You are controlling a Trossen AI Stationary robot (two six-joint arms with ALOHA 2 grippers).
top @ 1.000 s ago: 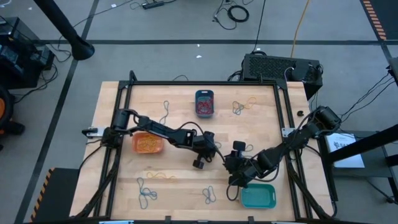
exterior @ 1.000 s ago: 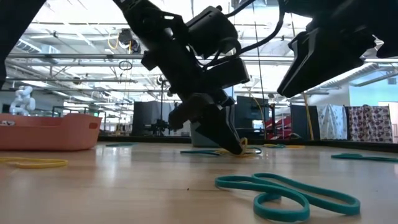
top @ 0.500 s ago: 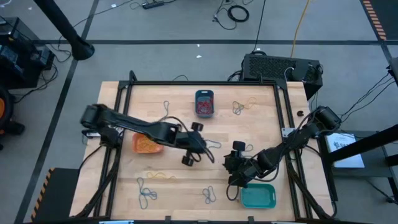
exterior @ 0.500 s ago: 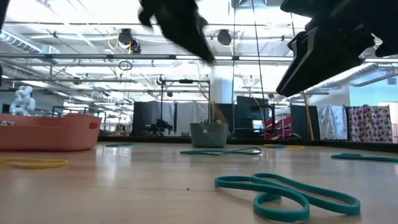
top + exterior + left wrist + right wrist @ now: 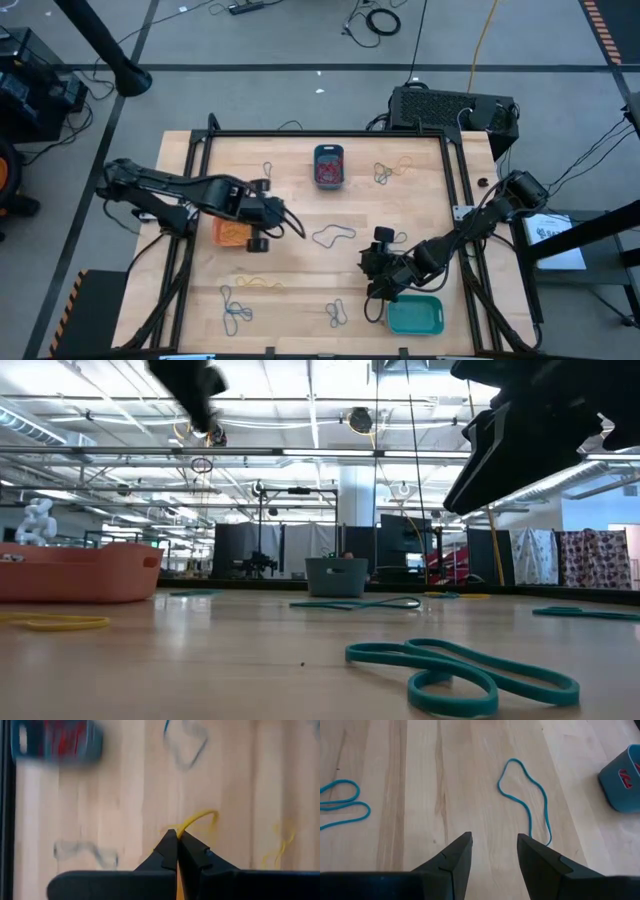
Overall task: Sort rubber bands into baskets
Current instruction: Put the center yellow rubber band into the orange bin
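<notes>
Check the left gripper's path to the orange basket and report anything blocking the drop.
Nothing visible blocks it. The left gripper, shut on a yellow rubber band, hangs just beside the orange basket, whose top is open with only bands inside. The right gripper waits open near the turquoise basket, well clear.

- Dark teal basket: upright, red bands inside; the landmark.
- Orange basket: well to its left, nearer front edge, orange bands inside.
- Turquoise basket: far front-right of it.
- Yellow band: pinched in left pincer, tips closed.
- Blue band: loose loop on surface, front of teal basket.
</notes>
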